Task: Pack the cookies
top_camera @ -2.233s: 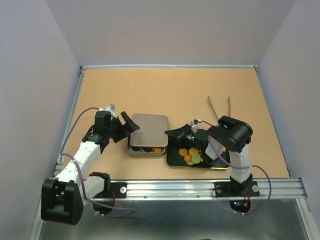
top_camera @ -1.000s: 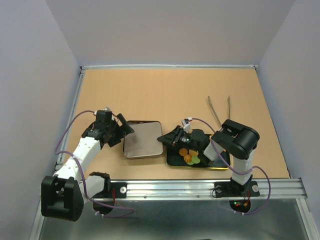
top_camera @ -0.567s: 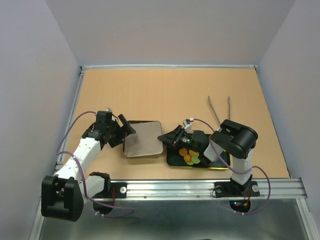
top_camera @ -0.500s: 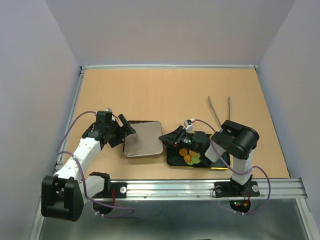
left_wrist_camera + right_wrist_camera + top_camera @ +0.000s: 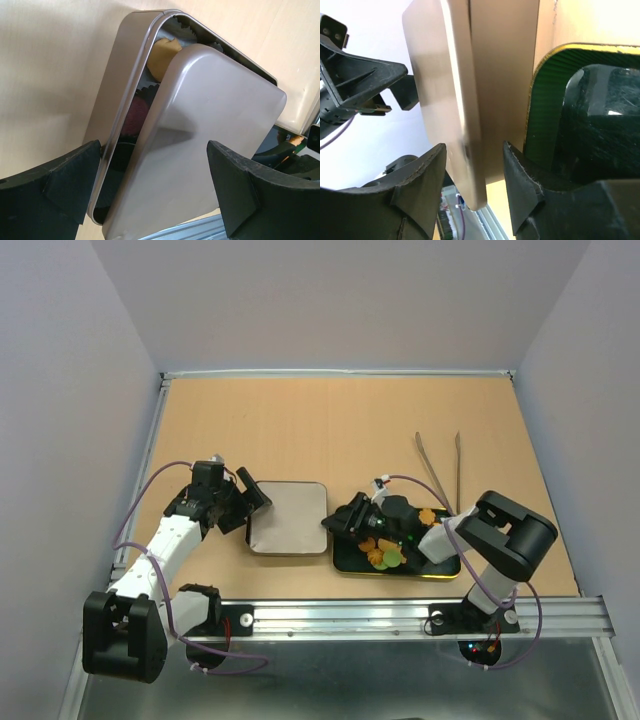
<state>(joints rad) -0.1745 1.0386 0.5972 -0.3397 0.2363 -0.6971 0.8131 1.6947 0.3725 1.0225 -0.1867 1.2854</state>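
Plainly gaping wide at the left pincer (image 5: pixel 153 145), astride the left edge of the tin (image 5: pixel 107 115). Askew atop it with the lid (image 5: pixel 215 125) — enough to bare a few cookies (image 5: pixel 164 54) inside. Heaped with more on the tray (image 5: pixel 547 85), just right of the tin on the bench (image 5: pixel 330 430). Narrow at the right pincer (image 5: pixel 472 150), set about the lid's right edge — gripping or merely close, cannot tell.

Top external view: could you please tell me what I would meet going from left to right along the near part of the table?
left gripper → lidded tin → right gripper → black tray holding the cookies
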